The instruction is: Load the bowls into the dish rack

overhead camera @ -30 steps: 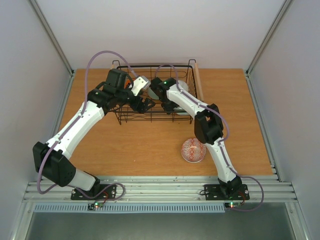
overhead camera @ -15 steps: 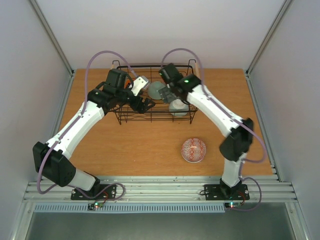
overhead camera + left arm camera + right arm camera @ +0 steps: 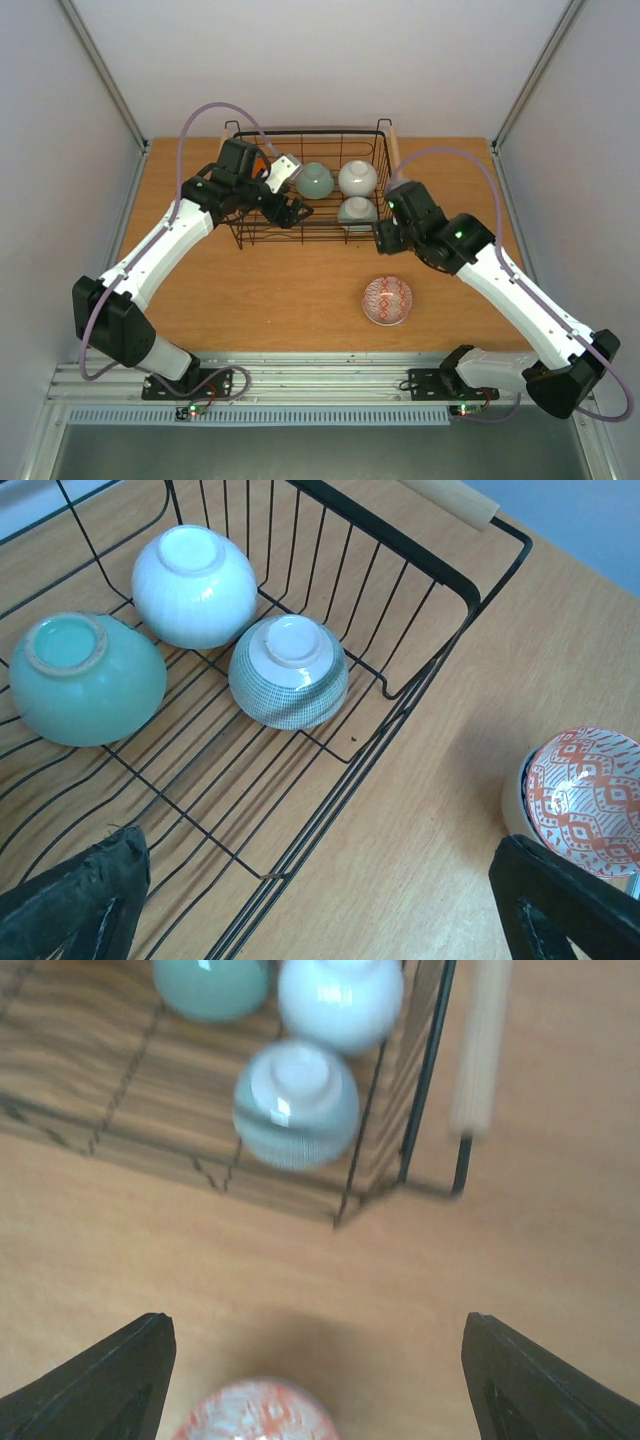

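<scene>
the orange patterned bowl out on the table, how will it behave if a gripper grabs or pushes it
The orange patterned bowl looks glazed and hard, so its rim is probably slippery in a pinch. It seems rigid ceramic, likely to chip if dropped on the table. Sitting upright on its base, it would probably slide rather than roll when pushed.

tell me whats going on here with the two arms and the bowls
Two robot arms are loading bowls into a black wire dish rack. Three bowls sit upside down in it: a mint green bowl, a white bowl and a fine-patterned bowl. An orange-patterned bowl is upright on the table, outside the rack. The right gripper hangs open and empty between the rack and that bowl. The left gripper is open and empty over the rack's near edge.
</scene>
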`<state>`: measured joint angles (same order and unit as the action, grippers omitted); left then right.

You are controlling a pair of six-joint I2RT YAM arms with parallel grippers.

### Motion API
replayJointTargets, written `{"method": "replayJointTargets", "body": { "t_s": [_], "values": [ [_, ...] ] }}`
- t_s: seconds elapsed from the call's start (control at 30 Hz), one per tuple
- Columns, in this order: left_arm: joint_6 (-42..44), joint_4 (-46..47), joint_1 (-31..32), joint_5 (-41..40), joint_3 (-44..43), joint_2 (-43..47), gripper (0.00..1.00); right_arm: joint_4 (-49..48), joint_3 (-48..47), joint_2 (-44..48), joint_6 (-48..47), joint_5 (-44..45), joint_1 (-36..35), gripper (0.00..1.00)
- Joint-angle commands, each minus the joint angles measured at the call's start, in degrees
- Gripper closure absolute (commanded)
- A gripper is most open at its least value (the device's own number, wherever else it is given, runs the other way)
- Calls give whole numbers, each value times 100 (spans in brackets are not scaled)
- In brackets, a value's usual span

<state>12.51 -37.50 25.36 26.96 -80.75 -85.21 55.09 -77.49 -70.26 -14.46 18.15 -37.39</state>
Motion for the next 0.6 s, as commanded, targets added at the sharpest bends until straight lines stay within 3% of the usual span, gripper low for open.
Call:
{"method": "replayJointTargets", "body": {
  "t_s": [0.0, 0.23, 0.43, 0.57],
  "values": [
    [45, 87, 13, 177, -84, -173, 7, 363, 734, 436, 636, -138, -66, 21],
    [19, 81, 12, 221, -82, -206, 7, 742, 1379, 372, 997, 580, -67, 25],
    [14, 26, 17, 247, -105, -183, 7, 830, 1597, 52, 1263, 538, -59, 50],
    [14, 28, 12, 266, -111, -165, 7, 691, 1900, 84, 1433, 154, -60, 56]
  ]
}}
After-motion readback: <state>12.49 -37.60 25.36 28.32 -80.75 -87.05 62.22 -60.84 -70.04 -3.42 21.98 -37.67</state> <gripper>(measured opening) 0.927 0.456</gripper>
